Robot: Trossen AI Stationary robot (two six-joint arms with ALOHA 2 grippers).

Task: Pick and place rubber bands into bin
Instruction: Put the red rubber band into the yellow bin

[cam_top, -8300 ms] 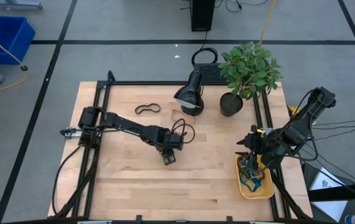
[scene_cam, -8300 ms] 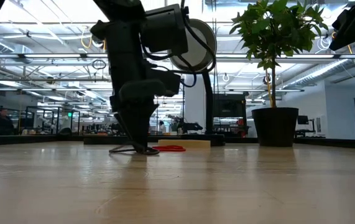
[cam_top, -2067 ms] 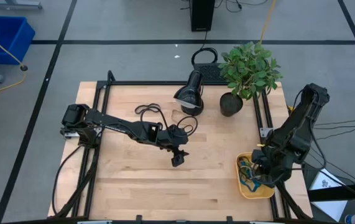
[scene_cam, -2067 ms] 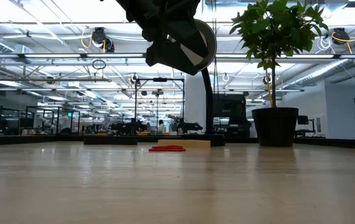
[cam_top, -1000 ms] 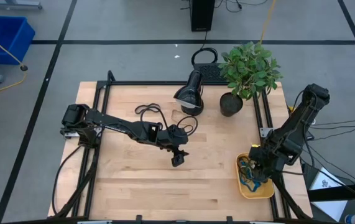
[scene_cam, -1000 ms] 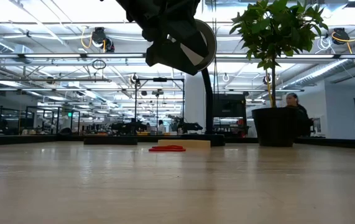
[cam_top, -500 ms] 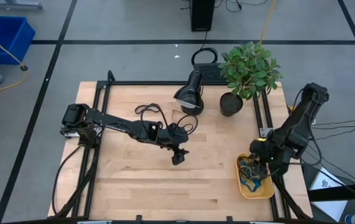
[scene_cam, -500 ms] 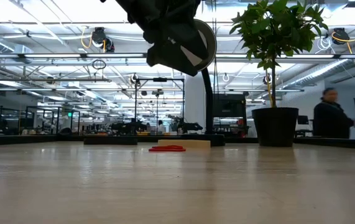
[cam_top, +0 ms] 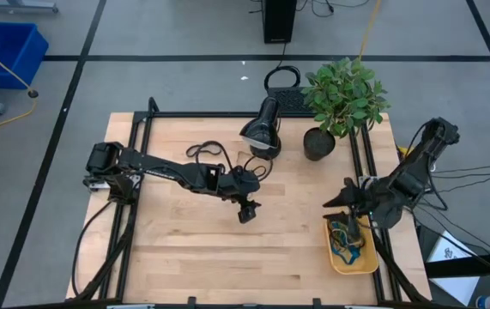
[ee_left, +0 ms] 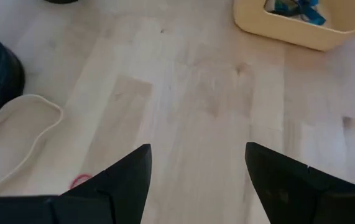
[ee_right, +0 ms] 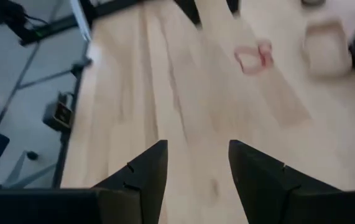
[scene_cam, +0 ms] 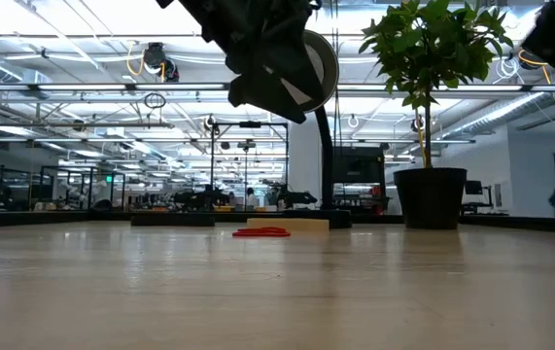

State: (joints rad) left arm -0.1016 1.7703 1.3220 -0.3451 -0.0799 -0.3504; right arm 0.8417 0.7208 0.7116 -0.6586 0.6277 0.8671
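The yellow bin point(cam_top: 364, 259) sits at the table's near right corner and holds several rubber bands point(cam_top: 344, 241) in blue, green and dark colours; it also shows in the left wrist view point(ee_left: 301, 34). A red rubber band point(ee_right: 252, 58) lies flat on the wood near the table's far middle, and shows in the low view point(scene_cam: 260, 232) and at the left wrist view's edge point(ee_left: 78, 181). My left gripper point(cam_top: 246, 213) hangs open and empty above the table's middle. My right gripper point(cam_top: 335, 203) is open and empty, just past the bin's far left corner, pointing toward the table's left.
A black lamp point(cam_top: 262, 129) and a potted plant point(cam_top: 341, 103) stand at the table's far edge. A black loop point(cam_top: 203, 151) lies at the far left of centre. A pale flat piece point(ee_left: 15, 127) lies beside the red band. Bare wood lies between the grippers.
My right gripper has risen from over the bin and gone toward the table's far edge and left, tipping from pointing down to pointing toward the table's left. My left gripper has risen and shifted toward the table's right. A person has crossed the room behind.
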